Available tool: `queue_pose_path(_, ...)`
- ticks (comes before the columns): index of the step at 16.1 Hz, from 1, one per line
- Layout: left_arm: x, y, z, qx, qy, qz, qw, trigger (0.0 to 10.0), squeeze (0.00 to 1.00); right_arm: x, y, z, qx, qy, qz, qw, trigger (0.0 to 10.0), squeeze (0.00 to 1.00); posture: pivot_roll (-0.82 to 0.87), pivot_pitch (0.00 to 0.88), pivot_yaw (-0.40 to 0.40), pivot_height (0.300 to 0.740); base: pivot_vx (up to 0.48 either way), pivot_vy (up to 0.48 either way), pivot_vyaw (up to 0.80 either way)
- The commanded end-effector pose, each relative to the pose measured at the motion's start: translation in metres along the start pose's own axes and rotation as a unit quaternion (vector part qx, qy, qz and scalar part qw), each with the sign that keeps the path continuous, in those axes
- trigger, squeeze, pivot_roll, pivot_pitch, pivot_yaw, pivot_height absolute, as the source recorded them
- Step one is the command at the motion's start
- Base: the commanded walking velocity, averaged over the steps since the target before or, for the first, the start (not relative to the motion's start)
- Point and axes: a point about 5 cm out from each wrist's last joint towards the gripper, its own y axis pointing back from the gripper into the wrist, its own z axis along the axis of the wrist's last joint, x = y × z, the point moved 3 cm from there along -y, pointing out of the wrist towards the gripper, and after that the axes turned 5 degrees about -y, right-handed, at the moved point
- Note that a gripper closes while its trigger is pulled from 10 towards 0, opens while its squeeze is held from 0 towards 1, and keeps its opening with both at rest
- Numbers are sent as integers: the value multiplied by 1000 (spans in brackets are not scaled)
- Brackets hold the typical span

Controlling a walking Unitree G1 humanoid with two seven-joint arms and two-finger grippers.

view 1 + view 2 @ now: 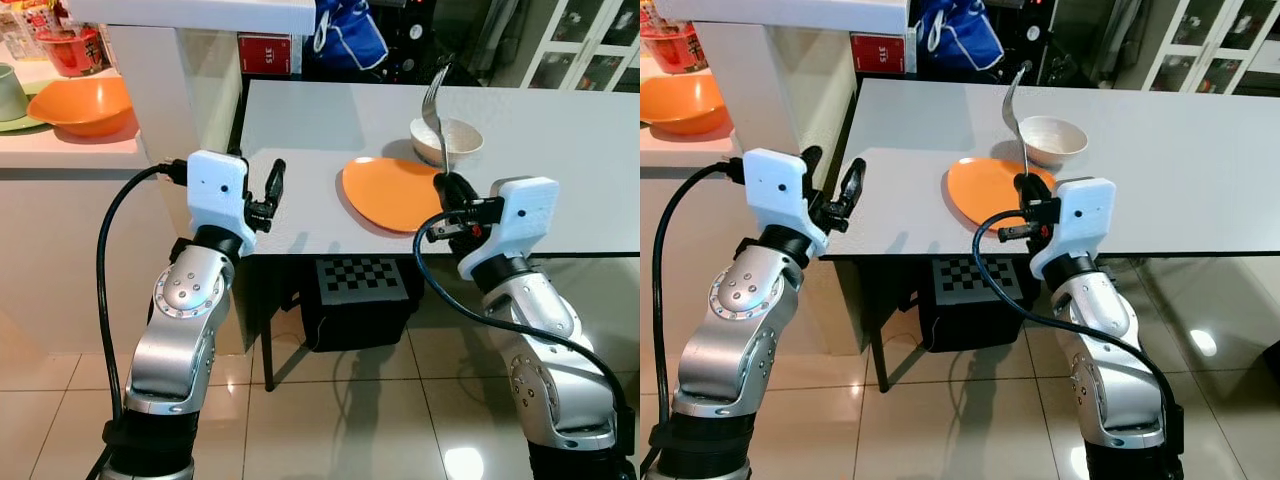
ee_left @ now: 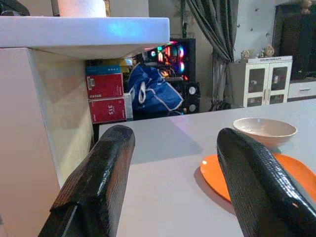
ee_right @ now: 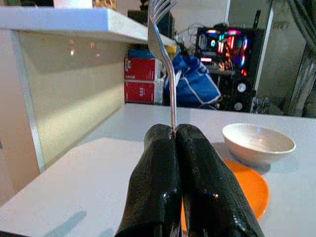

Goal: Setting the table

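A silver fork (image 1: pixel 434 100) stands upright, tines up, with my right gripper (image 1: pixel 452 188) shut on its handle at the near edge of the grey table (image 1: pixel 300 130). The fork (image 3: pixel 163 59) rises from between the closed black fingers (image 3: pixel 158 187). Just beyond lies an orange plate (image 1: pixel 392 192), and behind it a white bowl (image 1: pixel 448 138). My left gripper (image 1: pixel 268 195) is held open and empty by the table's near left corner. Its fingers (image 2: pixel 94 187) frame mostly bare table.
A white counter (image 1: pixel 60 150) on the left carries an orange bowl (image 1: pixel 85 105) and a red container (image 1: pixel 70 48). A checkerboard box (image 1: pixel 360 285) sits under the table. Red boxes (image 1: pixel 264 52) and a blue bag (image 1: pixel 350 35) lie beyond the table. The table's right half is bare.
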Motion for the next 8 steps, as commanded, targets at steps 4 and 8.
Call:
queue_pose_path(4, 0, -4, 6, -14, 0, -4, 1000, 10000, 0, -3, -3, 4, 2, 0, -10, 1000, 10000, 0, -54, 0, -31, 740, 209, 0, 0)
queue_pose_path(8, 2, -6, 7, -19, -1, -3, 1000, 10000, 0, -4, -3, 1, 13, -8, -14, 1000, 10000, 0, -38, 0, -36, 740, 363, 0, -516)
